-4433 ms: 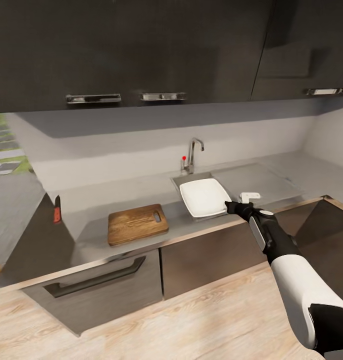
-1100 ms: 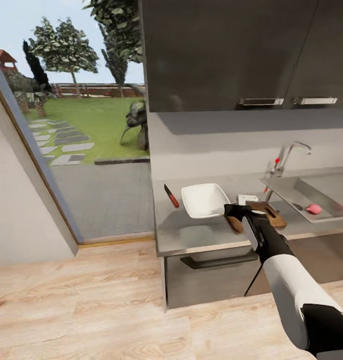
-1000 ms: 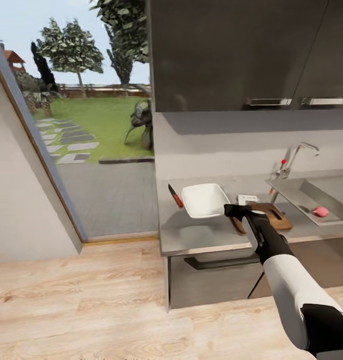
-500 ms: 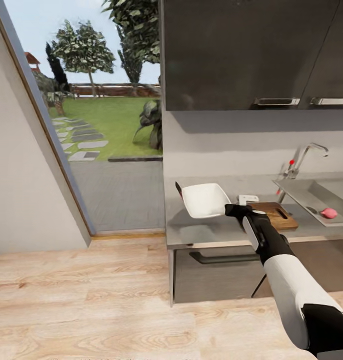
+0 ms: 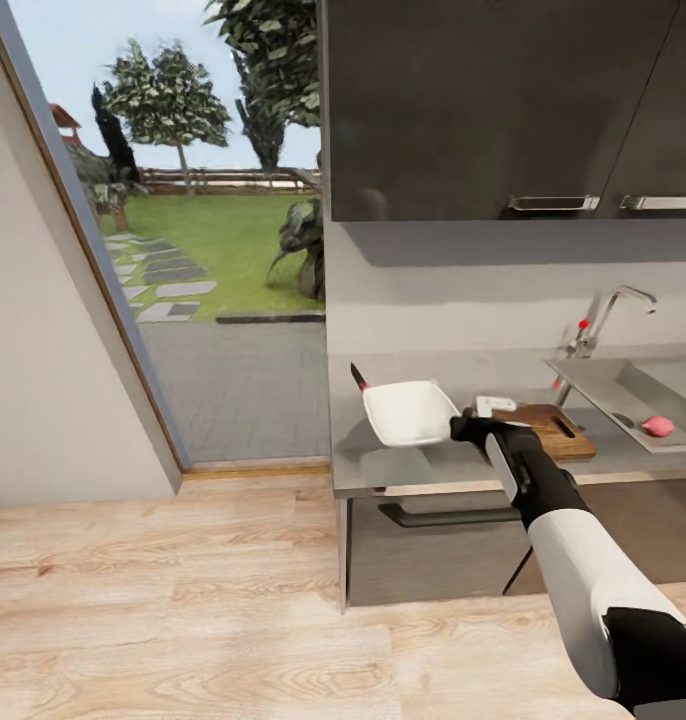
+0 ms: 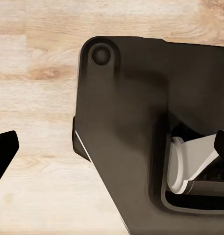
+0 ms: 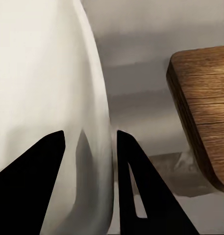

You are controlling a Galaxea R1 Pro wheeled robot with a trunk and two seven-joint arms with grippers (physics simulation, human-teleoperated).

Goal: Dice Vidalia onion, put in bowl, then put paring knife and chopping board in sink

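Right gripper grasps the bowl's rim, holding the dish low over the grey counter.

The right gripper [image 5: 461, 428] pinches the edge of the white bowl [image 5: 410, 412] at its 3 o'clock side, one finger [image 7: 40, 181] inside the flared wall and one outside; I judge the dish is being set down clear of the chopping board [image 5: 546, 429], freeing it for dicing. The board, brown with visible grain and rounded corners, lies just beside the bowl at 3 o'clock. The paring knife [image 5: 358, 379], dark-bladed, peeks out at the bowl's 10 o'clock. The pinkish Vidalia onion [image 5: 659, 426] sits in the steel sink [image 5: 623, 375], far toward 3 o'clock. I cannot tell the left gripper's state.
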